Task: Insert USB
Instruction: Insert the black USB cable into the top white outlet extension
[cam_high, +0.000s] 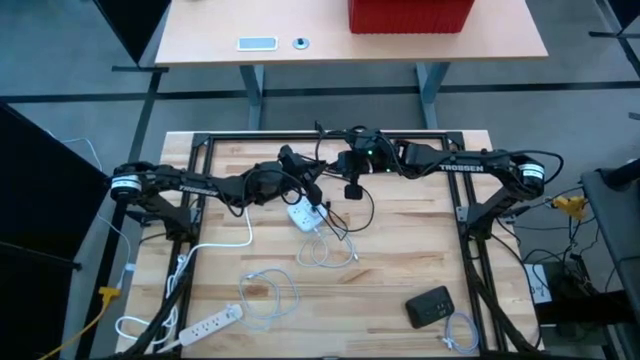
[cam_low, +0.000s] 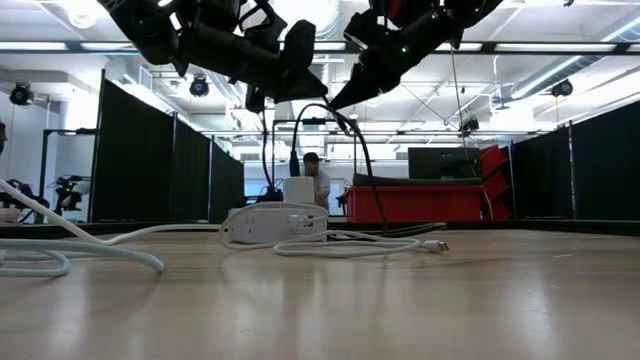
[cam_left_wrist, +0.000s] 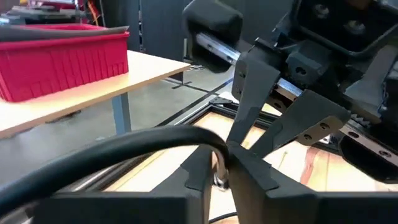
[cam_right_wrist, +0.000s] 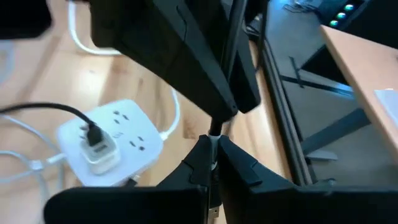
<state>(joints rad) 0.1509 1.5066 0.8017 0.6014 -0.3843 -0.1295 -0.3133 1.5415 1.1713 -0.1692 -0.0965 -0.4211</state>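
Above the wooden table (cam_high: 400, 250), the right gripper (cam_right_wrist: 212, 155) has its fingers clenched on a thin black cable (cam_right_wrist: 231, 37), its plug end hidden between them. The left gripper (cam_left_wrist: 219, 167) meets it at the same cable; whether its fingers pinch it I cannot tell. The white multi-socket power block (cam_high: 303, 214) lies just below, at about six o'clock of both grippers, a black plug (cam_right_wrist: 94, 138) already seated.
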